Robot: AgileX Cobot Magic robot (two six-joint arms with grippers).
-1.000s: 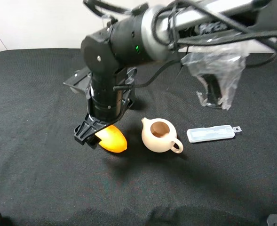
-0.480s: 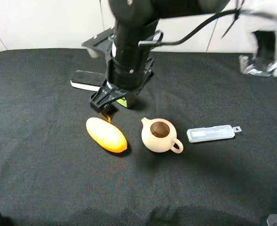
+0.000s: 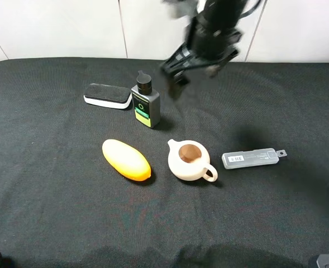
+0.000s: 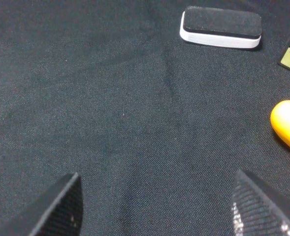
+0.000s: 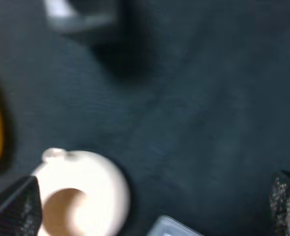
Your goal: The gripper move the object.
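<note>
The mango-like object (image 3: 126, 159) lies free on the table (image 3: 52, 212), the right pincer (image 3: 193, 62) open, empty and well apart, so the move looks done.

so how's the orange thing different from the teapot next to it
The orange object is a long, smooth, closed oval lying on its side at a slant; the teapot is round, cream, upright and lidless, with an open mouth, a spout and a loop handle. The object is glossy, the teapot matte. Both rest on the black cloth, side by side but apart, neither held by a claw.
</note>
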